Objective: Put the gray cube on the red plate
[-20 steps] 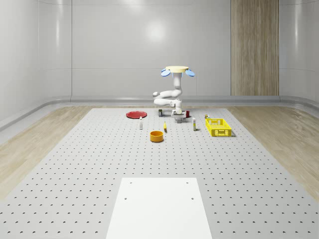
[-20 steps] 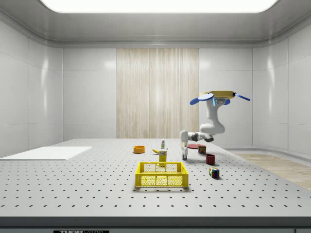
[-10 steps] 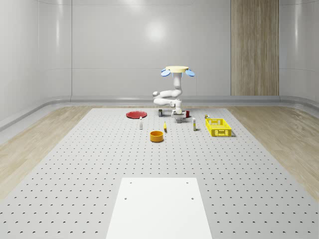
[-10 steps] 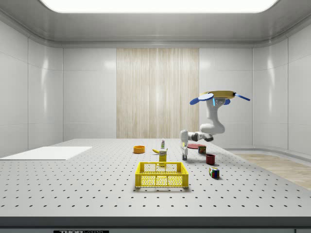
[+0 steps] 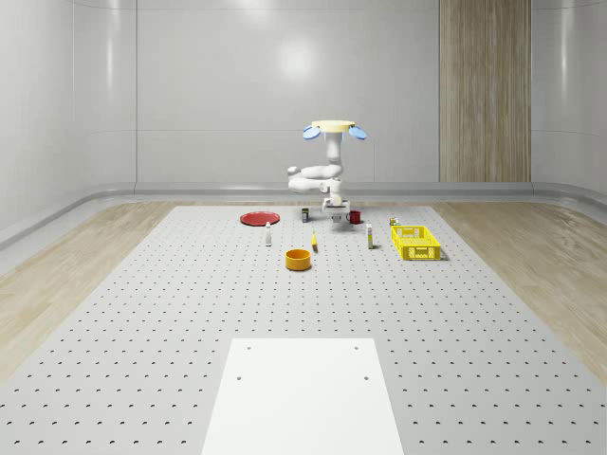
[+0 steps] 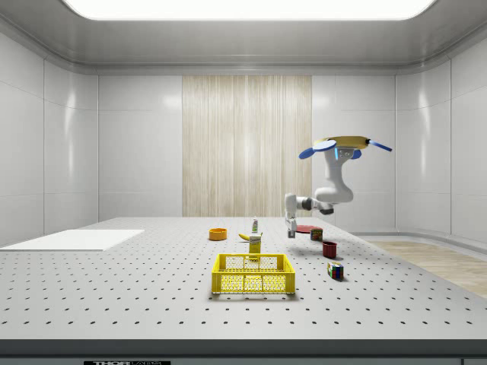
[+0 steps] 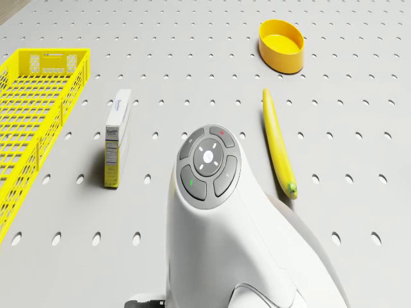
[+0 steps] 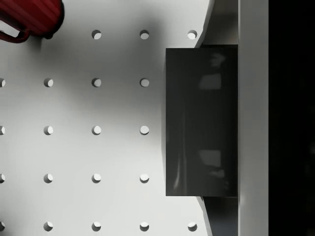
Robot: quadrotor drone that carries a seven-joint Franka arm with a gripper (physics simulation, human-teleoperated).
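Note:
The gray cube (image 8: 202,120) is a dark block held off the perforated table, pressed against a pale finger (image 8: 253,118) in the wrist view. My gripper (image 5: 339,210) hangs a little above the table, shut on the cube, also seen from the side as the gripper (image 6: 290,227). The drone (image 5: 333,128) hovers over the far middle of the table, the arm folded beneath it. The red plate (image 5: 258,219) lies flat on the table toward the whole-scene view's left of the gripper, and in the side view the red plate (image 6: 306,228) sits just behind the gripper.
A red mug (image 5: 355,217) stands close beside the gripper. Nearer lie a yellow basket (image 5: 415,242), an orange bowl (image 5: 299,259), a banana (image 7: 278,144) and a small upright carton (image 7: 117,136). A coloured puzzle cube (image 6: 334,269) is further off, and a white sheet (image 5: 302,398) is nearest.
The drone has risen a little and shifted toward the whole-scene view's left. The gripper has come up from the table surface with the gray cube in it.

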